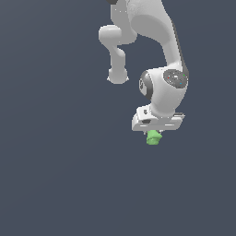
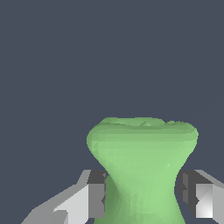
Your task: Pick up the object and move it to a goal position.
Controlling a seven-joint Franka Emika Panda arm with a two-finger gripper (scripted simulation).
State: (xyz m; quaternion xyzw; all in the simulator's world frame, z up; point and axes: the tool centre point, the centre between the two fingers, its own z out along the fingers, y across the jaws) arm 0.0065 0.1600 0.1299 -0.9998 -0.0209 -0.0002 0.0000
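Note:
The object is a small bright green lumpy piece that sticks out just below my white gripper in the exterior view. In the wrist view the green object fills the space between the two fingers, which press on its narrow waist from both sides. The gripper is shut on it. In the exterior view the object looks held clear of the plain surface. The fingers themselves are mostly hidden behind the hand in the exterior view.
The white arm rises from the hand to the top of the exterior view. The background is a plain dark grey-blue surface with no other objects or goal marker visible.

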